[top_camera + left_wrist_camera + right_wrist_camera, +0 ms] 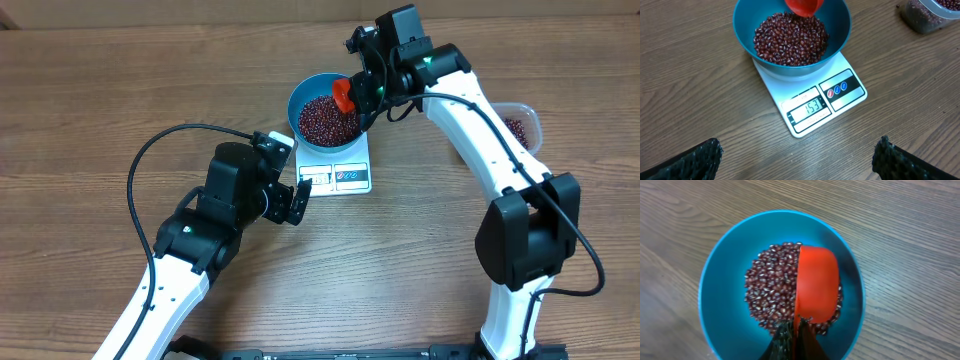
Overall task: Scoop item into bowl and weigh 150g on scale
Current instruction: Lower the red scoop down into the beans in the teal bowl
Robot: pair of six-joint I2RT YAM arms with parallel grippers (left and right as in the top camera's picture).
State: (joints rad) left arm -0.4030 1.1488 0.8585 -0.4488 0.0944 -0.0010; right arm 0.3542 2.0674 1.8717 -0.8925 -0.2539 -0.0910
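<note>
Right hand [792,332] grips scoop [816,285]; beans [767,290] just beneath

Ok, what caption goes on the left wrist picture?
A blue bowl of red beans sits on the white scale, red scoop above.

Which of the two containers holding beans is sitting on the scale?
The round bright-blue bowl, beneath the red scoop, on the flat white scale; the clear plastic tub sits apart on the wooden table.

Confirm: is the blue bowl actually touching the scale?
Touching. The left wrist view shows the bowl resting directly on the scale, its base flat on the white platform with no gap under it.
</note>
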